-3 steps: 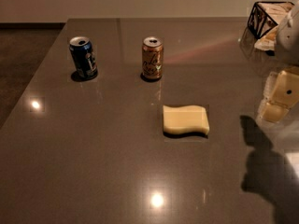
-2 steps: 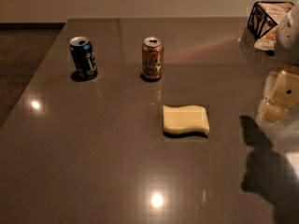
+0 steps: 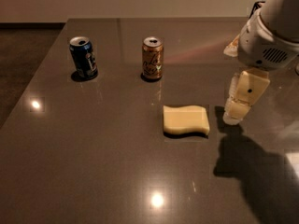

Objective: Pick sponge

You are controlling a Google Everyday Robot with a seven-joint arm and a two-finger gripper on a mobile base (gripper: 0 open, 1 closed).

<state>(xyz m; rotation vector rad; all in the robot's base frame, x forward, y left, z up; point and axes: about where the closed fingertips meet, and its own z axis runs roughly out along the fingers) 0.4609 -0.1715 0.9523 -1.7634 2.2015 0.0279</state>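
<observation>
Hand (image 3: 235,112) low, just beside sponge (image 3: 185,120); open. Risk: flat sponge on slick table (image 3: 93,148) may skid away if hand descends off-centre.

end effector (image 3: 233,117) beside sponge (image 3: 185,120), brown can (image 3: 153,58) beyond

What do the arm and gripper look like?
The gripper, right of the sponge, is blocky and cream-yellow with a small dark dot. Above it the arm is a rounded white housing with a slotted vent.
</observation>
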